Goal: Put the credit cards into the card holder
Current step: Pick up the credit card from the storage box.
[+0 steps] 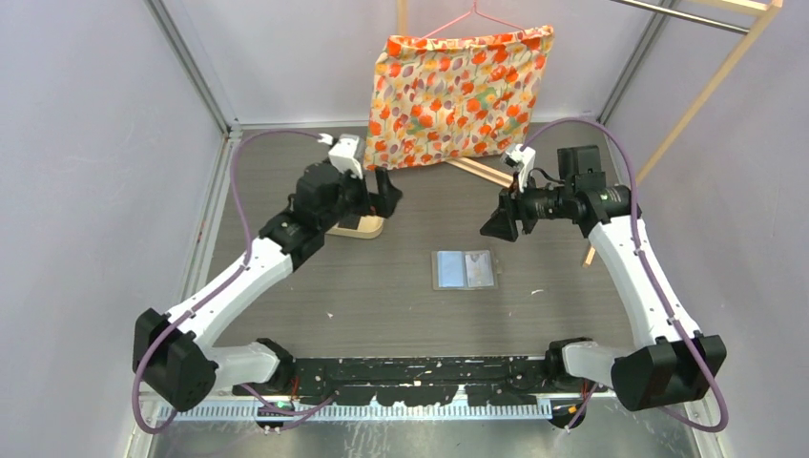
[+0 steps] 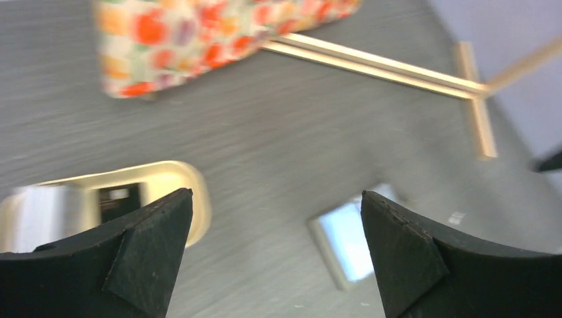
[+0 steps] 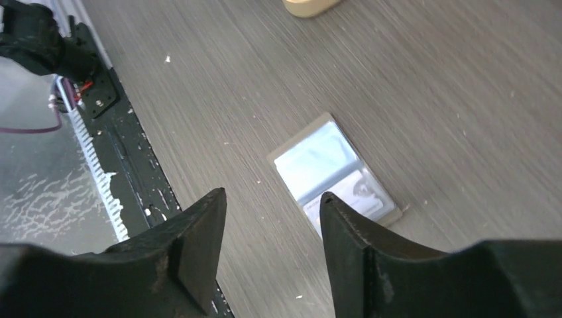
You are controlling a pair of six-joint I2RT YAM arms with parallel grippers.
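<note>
Hovering above the tan oval tray (image 2: 196,192), the left gripper (image 2: 275,205) gapes wide and empty, and the right gripper (image 3: 272,205) is parted and empty too. The flat grey folding card holder (image 1: 464,270) lies open mid-table, while blurred thin plastic credit cards (image 2: 46,212) seem to sit in the tray. Best pinch one by its edge and lift cleanly.

Glossy clear-plastic card holder (image 1: 464,270), matt grained table (image 1: 382,296), floral cloth (image 1: 458,95), pale wooden slats (image 2: 371,63)

Lies open and flat mid-table (image 1: 382,296): small grey folding card holder (image 1: 464,270), pale blue clear pockets facing up (one thin, pale printed plastic card (image 3: 361,192) visible inside one pocket).
</note>
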